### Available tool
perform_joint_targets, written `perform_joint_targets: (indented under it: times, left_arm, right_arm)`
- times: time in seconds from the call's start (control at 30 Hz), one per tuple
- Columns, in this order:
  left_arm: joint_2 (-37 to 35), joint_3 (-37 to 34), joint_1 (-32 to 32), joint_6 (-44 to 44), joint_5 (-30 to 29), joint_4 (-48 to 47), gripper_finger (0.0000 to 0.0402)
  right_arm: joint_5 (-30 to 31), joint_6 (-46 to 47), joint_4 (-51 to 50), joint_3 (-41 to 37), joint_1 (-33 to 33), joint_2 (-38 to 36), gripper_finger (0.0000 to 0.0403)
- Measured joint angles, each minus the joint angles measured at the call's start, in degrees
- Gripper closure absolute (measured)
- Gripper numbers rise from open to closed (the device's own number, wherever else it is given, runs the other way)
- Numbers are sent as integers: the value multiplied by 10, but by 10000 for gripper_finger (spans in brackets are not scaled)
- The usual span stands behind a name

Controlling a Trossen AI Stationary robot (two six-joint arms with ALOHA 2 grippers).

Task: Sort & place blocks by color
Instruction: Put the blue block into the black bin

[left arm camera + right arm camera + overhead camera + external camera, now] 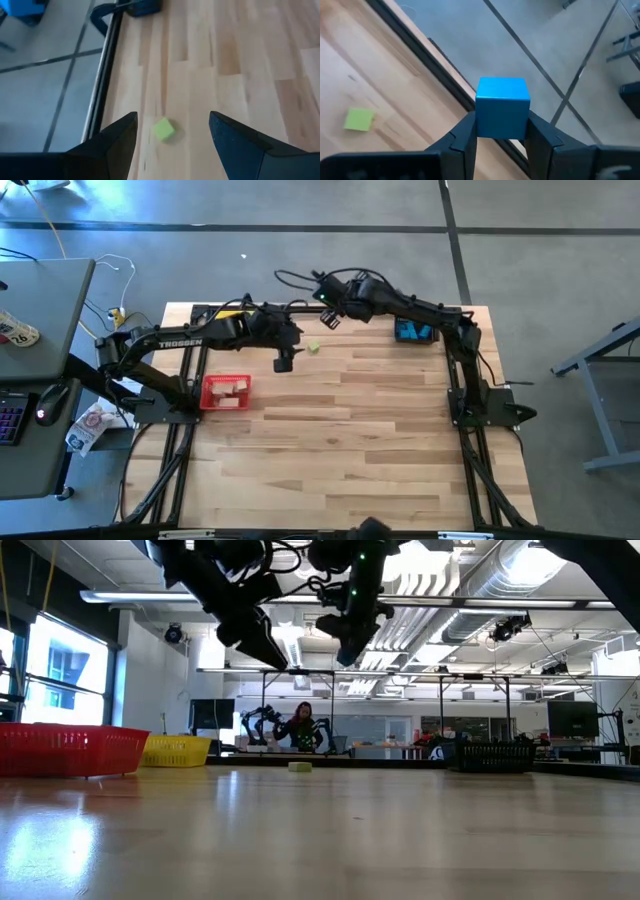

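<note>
**Near the table's far edge, one cube held aloft and one left lying**

At the far side of the pale wooden table [350, 440], the right gripper [501, 131] pinches a small blue cube [502, 107] between its two dark fingers, raised clear of the tabletop. A small light-green cube [314, 347] lies loose on the wood just beside the left gripper [172, 131], whose jaws stand wide apart and empty above it. Both dark arms reach inward toward the middle of the far edge. Tan wooden blocks [230, 388] sit inside a red mesh bin [210, 404] at the left
</note>
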Motion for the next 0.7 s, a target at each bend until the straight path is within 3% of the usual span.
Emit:
perform_joint_targets:
  times: [0.2, 0.33, 0.53, 0.7]
  left_arm:
    - [0, 0, -3, -4, -86, 2, 167]
    - [0, 0, 9, -4, -126, 2, 167]
    - [0, 0, 44, -9, -117, 3, 167]
    - [1, 0, 73, -22, -78, 5, 167]
  right_arm:
    - [-4, 8, -50, 0, -58, 0, 299]
    - [-45, 41, -106, -7, -103, 0, 299]
    - [-121, 72, -185, -43, -165, 1, 299]
    - [-130, 80, -202, -102, -193, 1, 299]
